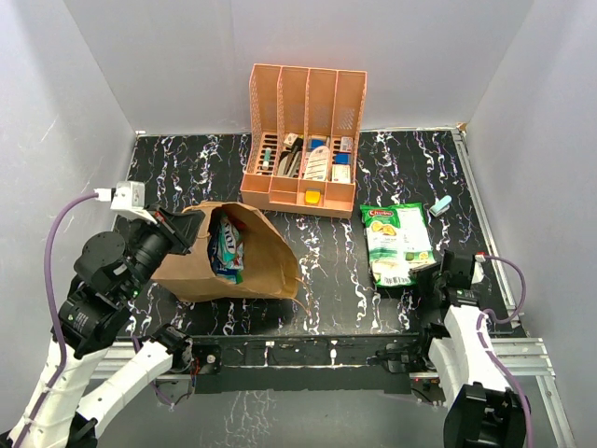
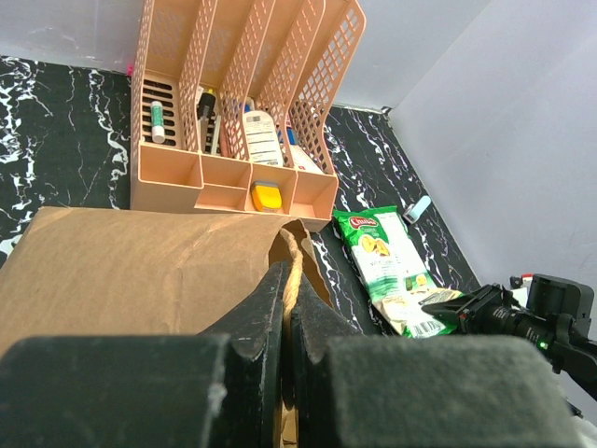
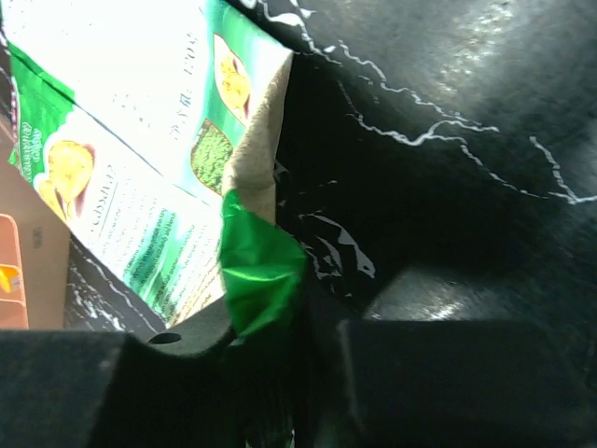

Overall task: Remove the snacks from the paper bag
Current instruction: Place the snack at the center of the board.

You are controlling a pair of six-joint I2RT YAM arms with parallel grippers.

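Our left gripper [image 2: 287, 280] is clamped on the twisted cord handle [image 2: 293, 259] of the brown kraft paper bag [image 1: 270, 266], lying mouth-open on the black marbled surface [image 1: 326, 280] with glossy teal and blue packets [image 1: 227, 250] inside. Our right gripper [image 3: 289, 317] pinches a corner of the green glossy plastic packet [image 1: 396, 245], out beside the bag. We judge the packets light, soft, slippery: take a crimped seam edge.

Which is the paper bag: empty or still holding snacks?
Still holding snacks: colourful packets show inside the open mouth of the paper bag.
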